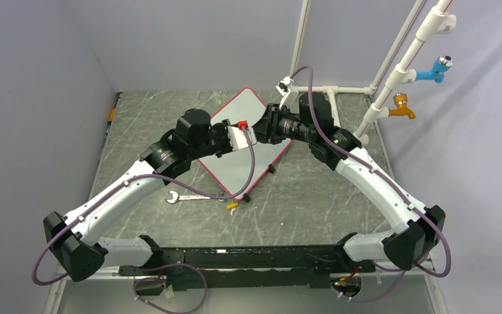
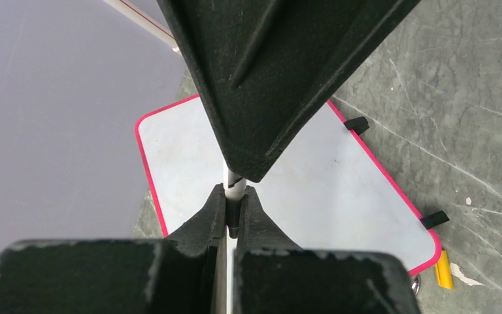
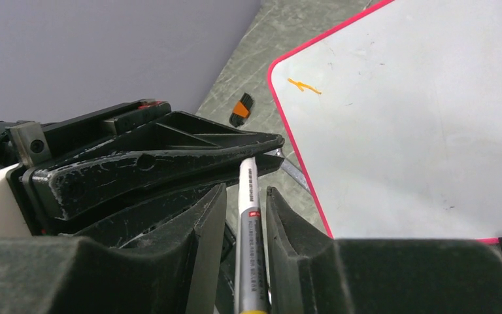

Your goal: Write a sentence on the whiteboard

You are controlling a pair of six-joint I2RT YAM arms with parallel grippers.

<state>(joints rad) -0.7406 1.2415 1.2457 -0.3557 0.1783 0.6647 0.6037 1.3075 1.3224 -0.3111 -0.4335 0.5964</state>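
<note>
Two robot arms meet over the whiteboard, which lies flat and askew at centre frame on a dark, veined table. The left gripper is clamped on one end of a slim pen, and the right gripper is partly open around its barrel. A short orange stroke marks the whiteboard. A wrench lies near its lower-left edge. Pale lilac walls enclose the cell, and white pipes climb at upper right.
</note>
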